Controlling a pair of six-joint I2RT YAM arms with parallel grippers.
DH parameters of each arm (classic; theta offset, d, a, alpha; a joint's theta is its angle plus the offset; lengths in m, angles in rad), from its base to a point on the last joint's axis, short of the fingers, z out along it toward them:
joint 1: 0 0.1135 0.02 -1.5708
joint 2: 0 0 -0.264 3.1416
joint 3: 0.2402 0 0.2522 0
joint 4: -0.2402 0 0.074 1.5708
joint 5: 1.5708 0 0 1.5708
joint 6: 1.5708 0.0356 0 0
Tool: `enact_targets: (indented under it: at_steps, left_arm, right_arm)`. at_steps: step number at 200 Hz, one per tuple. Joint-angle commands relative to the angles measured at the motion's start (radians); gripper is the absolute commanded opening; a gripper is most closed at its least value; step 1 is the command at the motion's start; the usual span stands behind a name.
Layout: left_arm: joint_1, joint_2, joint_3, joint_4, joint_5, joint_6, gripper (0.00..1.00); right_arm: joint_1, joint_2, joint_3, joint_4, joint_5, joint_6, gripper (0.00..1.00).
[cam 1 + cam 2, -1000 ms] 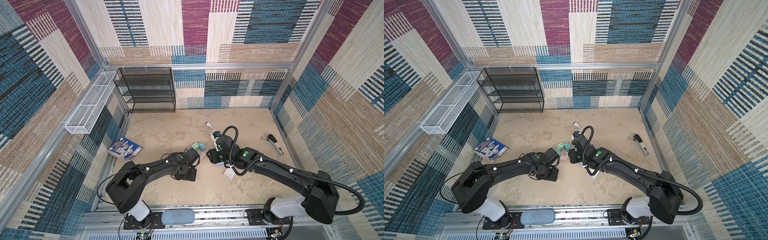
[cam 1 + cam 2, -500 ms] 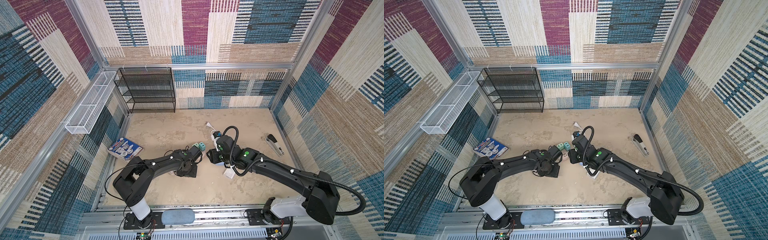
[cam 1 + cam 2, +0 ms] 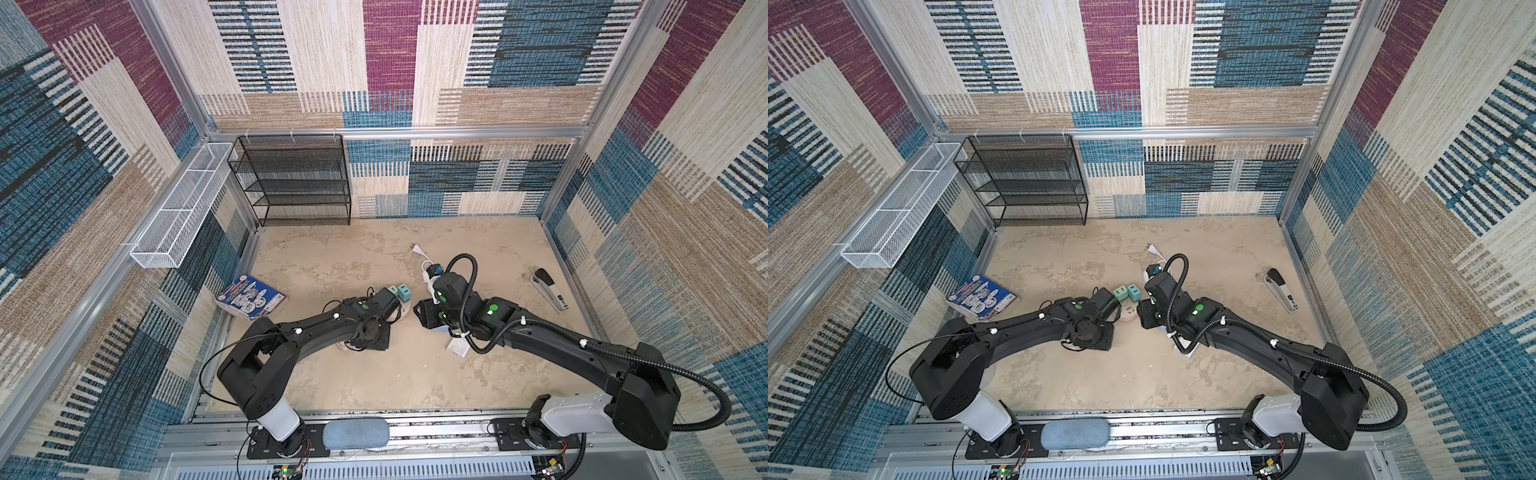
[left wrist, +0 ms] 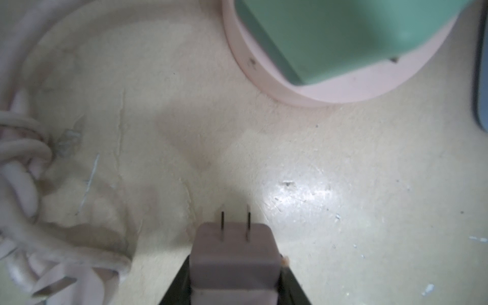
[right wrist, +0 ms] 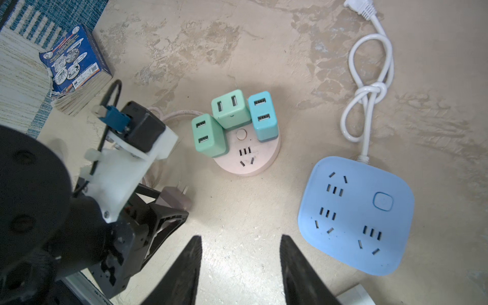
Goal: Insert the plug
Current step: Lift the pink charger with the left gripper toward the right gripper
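Left arm's jaws have drawn in over the last second; the left gripper (image 4: 235, 274) now sits clamped on the flanks of the mauve plug (image 4: 233, 245), low over the table (image 3: 374, 374). Working down by size. Blue power strip (image 5: 356, 211): flat on the table, all its sockets free, well apart from the plug. Round pink strip (image 5: 266, 161): just ahead of the plug, with three cube adapters (image 5: 231, 108) standing in it and one free slot set (image 5: 246, 155) on the side facing my right arm. Right gripper (image 5: 240, 237): fingers apart and empty, hovering between the two strips. Plug blades (image 4: 248, 223): lying level, pointing along the table toward the pink rim and not down into any socket. I judge the step in hand is carrying and aligning, with insertion not yet begun. I read the pink strip's free set as the likely target, though I cannot be sure. To do it well I would lift first, pitch the wrist until the blades point straight down, square them to the slot pair, then descend vertically. The nearest adapter crowds that socket, so the jaw needs clearance. The strip looks light, so the right fingers could pin its rim.
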Motion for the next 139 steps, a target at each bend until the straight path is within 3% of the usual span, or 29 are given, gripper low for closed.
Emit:
enact_targets:
  at_steps: [1,23,71,110,139]
  left_arm:
    - [0.022,-0.073,-0.027,0.05,0.038,-0.034,0.0]
    - [0.06,-0.218,-0.078,0.118,0.078,-0.126,0.0]
    - [0.083,-0.58,-0.165,0.35,0.057,-0.454,0.0]
    - [0.082,-0.619,-0.093,0.381,0.012,-0.535,0.0]
    - [0.081,-0.606,-0.128,0.513,0.057,-0.641,0.0]
  right_arm:
    - [0.001,-0.051,-0.045,0.139,-0.012,0.007,0.5]
    - [0.001,-0.123,-0.136,0.295,-0.035,0.023,0.48]
    - [0.001,-0.183,-0.243,0.539,-0.167,0.047,0.48]
    - [0.026,-0.185,-0.27,0.677,-0.209,0.036,0.51]
    - [0.067,-0.182,-0.288,0.769,-0.185,-0.003,0.56]
